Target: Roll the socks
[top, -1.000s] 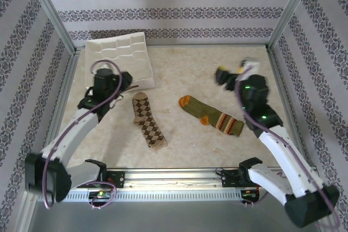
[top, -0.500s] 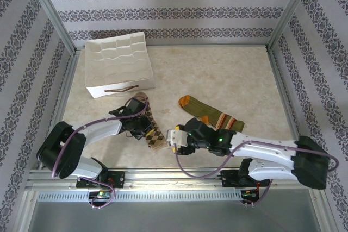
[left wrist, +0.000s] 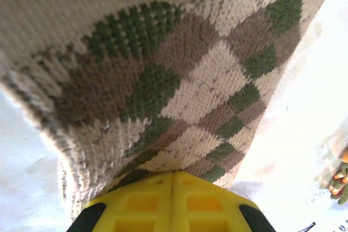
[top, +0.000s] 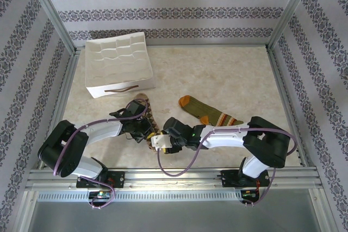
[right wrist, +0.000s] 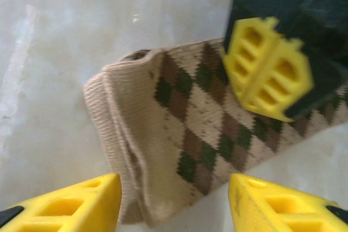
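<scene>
- Two socks lie flat on the worktop [top: 217, 74], both toward its near edge. The argyle sock [right wrist: 201, 129] is left of centre, and the green sock [top: 215, 115] with its orange toe is just right of centre, apart from the first.
- Long axis of the argyle sock: it runs from its far end, which points at the white tray [top: 117, 63], down to its ribbed cuff by the near edge.
- My right pincer [right wrist: 171, 183] is spread wide and grips nothing. It sits at the cuff end and is the arm nearer to it. The cuff lies just ahead, in line with the gap between the fingers, and the sock stretches away from there.
- My left pincer [left wrist: 172, 183] has its fingers pressed together, tips against the middle of the argyle sock. I cannot tell whether any cloth is pinched between them.
- I judge that rolling would start at the cuff and travel along the long axis toward the left pincer, which looks placed to pin the sock down.
- Neither sock is rolled yet, and nothing touches the green sock.
</scene>
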Robot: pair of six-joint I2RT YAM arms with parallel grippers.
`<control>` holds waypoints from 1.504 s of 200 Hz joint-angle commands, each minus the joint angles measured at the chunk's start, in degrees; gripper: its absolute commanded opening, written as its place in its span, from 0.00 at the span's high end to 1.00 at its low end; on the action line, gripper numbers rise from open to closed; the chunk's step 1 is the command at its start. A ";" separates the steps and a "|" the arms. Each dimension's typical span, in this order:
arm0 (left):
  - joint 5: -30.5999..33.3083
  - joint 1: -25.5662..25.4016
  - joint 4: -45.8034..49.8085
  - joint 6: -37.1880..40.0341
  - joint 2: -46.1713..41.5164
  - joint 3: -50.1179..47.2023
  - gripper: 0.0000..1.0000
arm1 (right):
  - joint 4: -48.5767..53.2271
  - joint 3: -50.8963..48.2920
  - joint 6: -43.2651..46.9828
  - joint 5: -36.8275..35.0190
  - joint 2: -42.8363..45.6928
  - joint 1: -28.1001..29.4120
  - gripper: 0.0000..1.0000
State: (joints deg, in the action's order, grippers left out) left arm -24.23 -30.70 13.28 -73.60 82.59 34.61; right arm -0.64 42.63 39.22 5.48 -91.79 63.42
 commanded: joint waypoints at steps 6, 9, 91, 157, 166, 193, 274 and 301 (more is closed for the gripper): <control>1.64 -0.36 6.36 2.48 0.70 -1.44 0.95 | -0.23 0.72 -0.23 1.04 -1.29 1.52 0.48; 1.68 -0.40 6.40 2.73 0.72 -1.35 0.95 | -0.17 0.62 -0.34 0.95 -1.27 1.70 0.48; 2.27 -0.72 10.13 14.07 6.80 7.11 0.95 | 0.23 -0.47 -0.81 -2.84 -3.57 2.46 0.80; -1.88 -5.65 4.06 13.59 11.50 8.78 0.95 | 2.98 -1.74 -8.42 -5.99 0.56 7.44 0.97; -2.02 -6.03 3.96 13.57 11.83 8.98 0.95 | 2.93 -1.98 -10.71 -6.60 1.11 7.81 0.98; -0.98 -6.04 4.75 13.64 11.46 9.86 0.95 | 2.61 -1.94 -16.13 -7.91 2.43 7.79 1.00; 5.31 -2.35 16.75 13.00 0.92 12.88 0.56 | 6.47 0.22 -26.17 4.61 5.56 1.36 1.00; 4.57 -0.23 18.91 12.74 -3.40 11.36 0.51 | 8.30 2.19 -28.39 10.37 4.61 -1.25 1.00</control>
State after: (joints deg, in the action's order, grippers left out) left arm -21.04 -32.77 26.52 -60.42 82.72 46.68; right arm 4.80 42.13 14.85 8.03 -87.37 63.88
